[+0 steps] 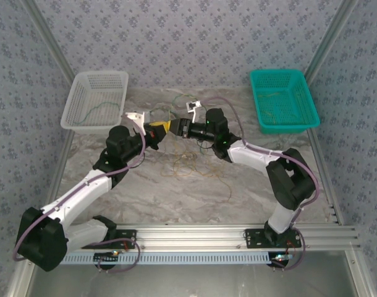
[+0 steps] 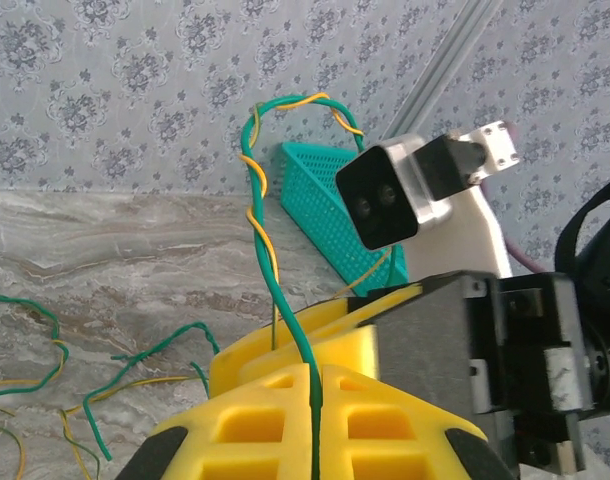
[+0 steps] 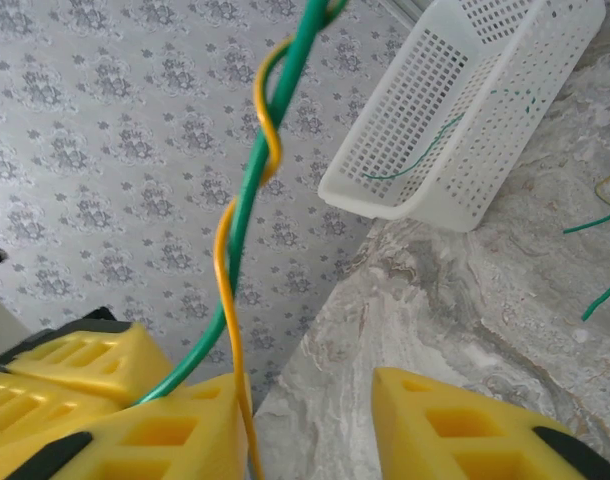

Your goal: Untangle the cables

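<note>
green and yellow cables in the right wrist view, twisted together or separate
Twisted together: in the right wrist view the yellow cable spirals around the green cable, crossing it more than once.

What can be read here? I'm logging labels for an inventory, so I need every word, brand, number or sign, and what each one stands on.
None: no readable word, number, brand or sign in any view.
The white basket, teal basket, left claw's yellow fingers and cables carry no print.
The wallpaper has only a floral pattern.
</note>
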`<state>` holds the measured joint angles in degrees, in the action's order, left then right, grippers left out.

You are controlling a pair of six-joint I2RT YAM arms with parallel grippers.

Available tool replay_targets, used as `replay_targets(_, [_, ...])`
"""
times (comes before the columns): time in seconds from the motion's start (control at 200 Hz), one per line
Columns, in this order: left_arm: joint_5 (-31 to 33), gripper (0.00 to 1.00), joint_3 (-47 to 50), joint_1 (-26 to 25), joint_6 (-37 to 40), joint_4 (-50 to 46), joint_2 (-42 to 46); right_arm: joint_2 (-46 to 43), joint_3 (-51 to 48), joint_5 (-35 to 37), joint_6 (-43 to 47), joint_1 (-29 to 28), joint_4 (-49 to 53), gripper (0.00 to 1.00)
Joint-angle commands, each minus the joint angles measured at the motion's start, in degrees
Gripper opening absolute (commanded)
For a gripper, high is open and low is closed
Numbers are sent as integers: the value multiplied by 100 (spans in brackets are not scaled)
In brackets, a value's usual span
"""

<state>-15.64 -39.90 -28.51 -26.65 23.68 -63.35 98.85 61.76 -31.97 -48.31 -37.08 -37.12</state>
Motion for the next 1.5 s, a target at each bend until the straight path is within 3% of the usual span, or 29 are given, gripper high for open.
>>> replay_targets(0.0, [-200, 0, 66, -28, -77, 299, 130, 169, 287, 219, 108, -58, -97, 30])
replay_targets(0.15, [1, 0, 131, -22, 71, 151, 249, 112, 355, 224, 238, -79, 81, 13])
replay_targets(0.285, [910, 0, 229, 37, 269, -279, 594, -280, 275, 147, 548, -88, 542, 0])
replay_targets(0.48, [1713, 0, 272, 549, 279, -797, 980, -1244, 118, 122, 1520, -43, 1723, 0])
replay_targets(0.68, [2188, 0, 371, 888, 394, -1010, 1310, -1894, 22, -121, 1668, 429, 2326, 0])
replay_targets(1.234, [2627, 0, 402, 1623, 653, -1401, 2328, -3293, -162, 191, 2096, 1738, 3365, 0])
replay_targets(1.494, [2534, 0, 244, 1827, 714, -1479, 2647, -4271, -159, 399, 2753, 1948, 3818, 0])
